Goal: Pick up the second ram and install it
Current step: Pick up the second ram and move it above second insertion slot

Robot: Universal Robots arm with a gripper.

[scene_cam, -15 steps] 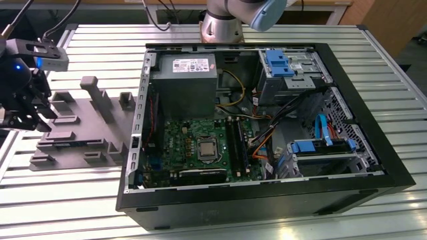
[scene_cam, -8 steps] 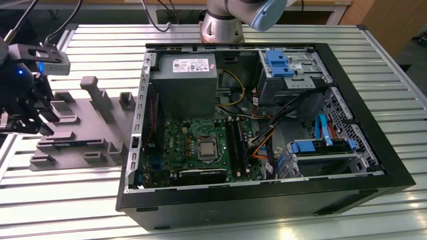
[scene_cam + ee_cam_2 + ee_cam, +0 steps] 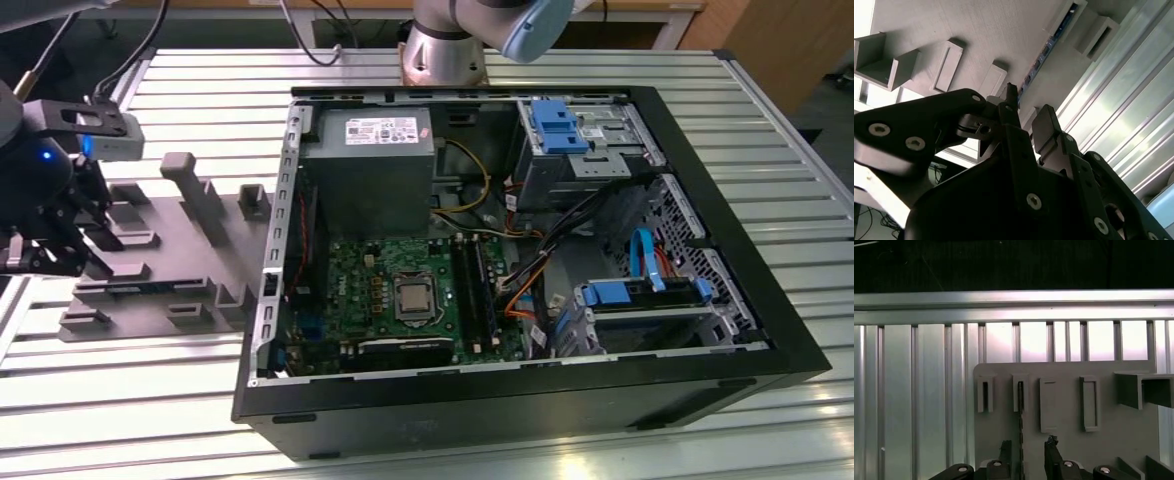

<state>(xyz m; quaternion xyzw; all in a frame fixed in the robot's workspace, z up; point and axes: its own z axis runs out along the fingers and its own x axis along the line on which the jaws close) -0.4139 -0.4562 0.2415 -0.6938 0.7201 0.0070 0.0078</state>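
Observation:
The second ram [image 3: 1020, 430] is a thin dark stick standing on edge in the slotted blocks of the grey tray [image 3: 1066, 440]. In the second wrist view the ram [image 3: 1046, 50] shows as a blue-green strip running away from the fingertips. My gripper [image 3: 1028, 457] is open, with one finger on each side of the near end of the ram and closer to it on one side. The same gripper [image 3: 1026, 117] shows on both sides of the stick in the second wrist view. In the exterior view my gripper [image 3: 60, 262] hangs over the tray [image 3: 187, 235] at that view's left.
An open computer case [image 3: 534, 400] lies in the middle of the slatted metal table [image 3: 134, 400]. Its green motherboard [image 3: 360, 290] carries black memory sockets [image 3: 470, 285]; the case also holds a power supply [image 3: 374, 160] and drive cages [image 3: 561, 125] with blue latches. The arm's base [image 3: 447, 50] stands behind.

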